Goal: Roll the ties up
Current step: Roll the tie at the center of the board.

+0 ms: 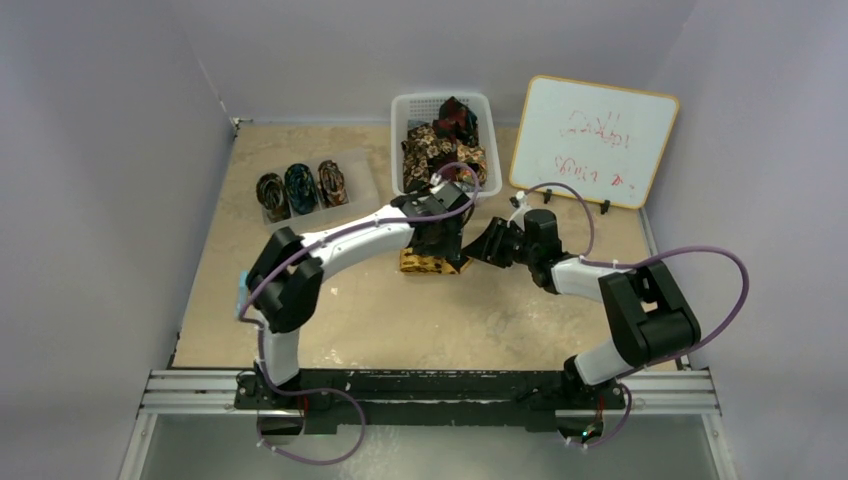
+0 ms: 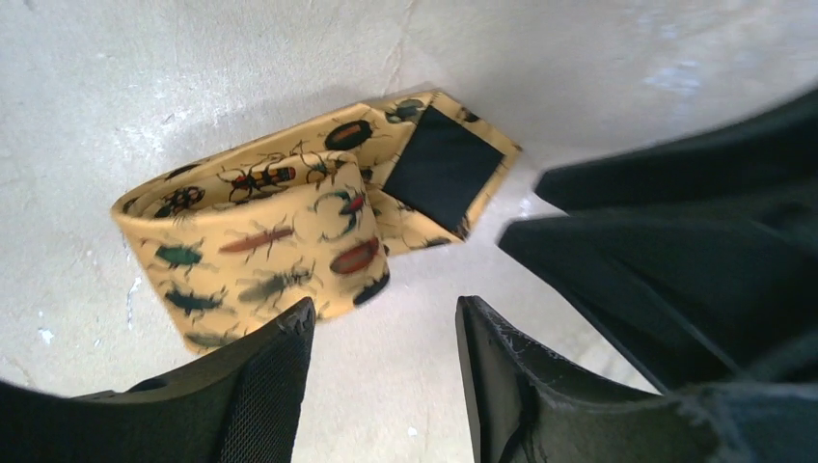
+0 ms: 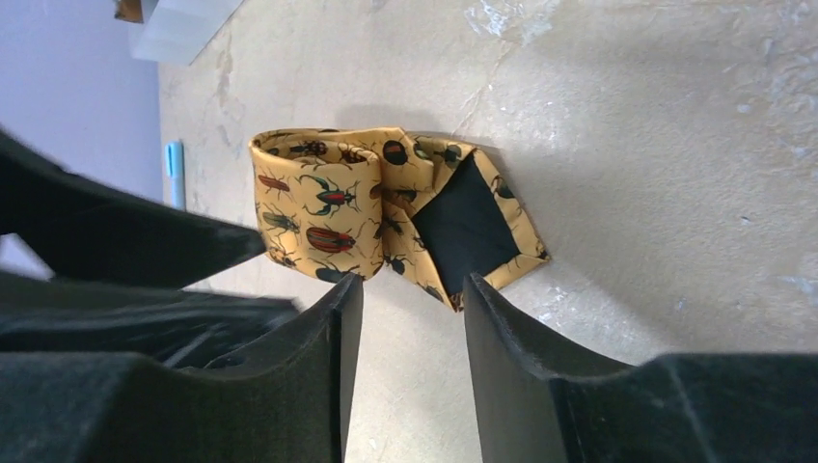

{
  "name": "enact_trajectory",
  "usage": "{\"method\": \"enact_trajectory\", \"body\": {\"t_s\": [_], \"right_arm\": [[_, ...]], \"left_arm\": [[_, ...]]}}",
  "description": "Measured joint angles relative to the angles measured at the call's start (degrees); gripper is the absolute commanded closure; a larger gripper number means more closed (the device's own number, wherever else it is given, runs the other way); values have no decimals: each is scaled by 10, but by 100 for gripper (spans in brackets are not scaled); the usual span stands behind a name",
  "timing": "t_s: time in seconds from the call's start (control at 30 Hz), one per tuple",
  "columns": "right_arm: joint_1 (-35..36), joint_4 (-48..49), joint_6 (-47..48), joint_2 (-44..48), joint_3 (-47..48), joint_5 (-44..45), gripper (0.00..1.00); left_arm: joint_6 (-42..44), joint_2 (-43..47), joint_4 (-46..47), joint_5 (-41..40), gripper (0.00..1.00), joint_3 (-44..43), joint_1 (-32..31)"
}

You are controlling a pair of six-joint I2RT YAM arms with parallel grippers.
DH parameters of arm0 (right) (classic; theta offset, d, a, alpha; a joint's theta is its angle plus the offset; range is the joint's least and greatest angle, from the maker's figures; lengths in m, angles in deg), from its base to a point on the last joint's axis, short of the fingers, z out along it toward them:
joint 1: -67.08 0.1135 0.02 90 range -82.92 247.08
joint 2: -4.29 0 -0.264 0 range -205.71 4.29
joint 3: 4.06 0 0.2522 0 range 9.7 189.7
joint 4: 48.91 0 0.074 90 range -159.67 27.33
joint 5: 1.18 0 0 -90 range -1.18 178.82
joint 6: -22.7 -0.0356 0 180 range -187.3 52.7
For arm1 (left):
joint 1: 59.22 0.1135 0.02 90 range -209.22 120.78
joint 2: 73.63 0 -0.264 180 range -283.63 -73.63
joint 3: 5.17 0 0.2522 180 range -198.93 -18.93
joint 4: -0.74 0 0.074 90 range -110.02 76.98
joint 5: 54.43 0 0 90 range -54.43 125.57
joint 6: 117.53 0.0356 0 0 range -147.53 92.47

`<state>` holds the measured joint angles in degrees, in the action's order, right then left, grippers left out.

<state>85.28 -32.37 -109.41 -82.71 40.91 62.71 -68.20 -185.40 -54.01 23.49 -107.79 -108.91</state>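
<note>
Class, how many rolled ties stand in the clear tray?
3, side by side in the tray: brown tie left, teal tie middle, reddish tie right. None seems hidden.

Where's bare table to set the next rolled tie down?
Widest bare patch: the table between the yellow tie and the near edge. Smaller one between the tray and the left arm's elbow. Crowded: the middle, where the left gripper and right gripper meet at the tie, and the back row of tray, basket and whiteboard.
</note>
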Motion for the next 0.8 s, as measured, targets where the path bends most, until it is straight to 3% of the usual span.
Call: {"method": "enact_trajectory", "body": {"t_s": [0.27,0.4,0.57,0.8], "right_arm": [[1,13,5,-2,10,-36,40],[12,19,6,-24,36,-40,39],[46,22,8,-66,67,-42,43],[76,16,17,-126,117,-47,55]], "left_arm": [[0,183,86,42,43,123,11],[-1,245,144,96,42,216,63],[-2,291,200,170,42,332,156],[-2,330,256,250,42,402,220]]}}
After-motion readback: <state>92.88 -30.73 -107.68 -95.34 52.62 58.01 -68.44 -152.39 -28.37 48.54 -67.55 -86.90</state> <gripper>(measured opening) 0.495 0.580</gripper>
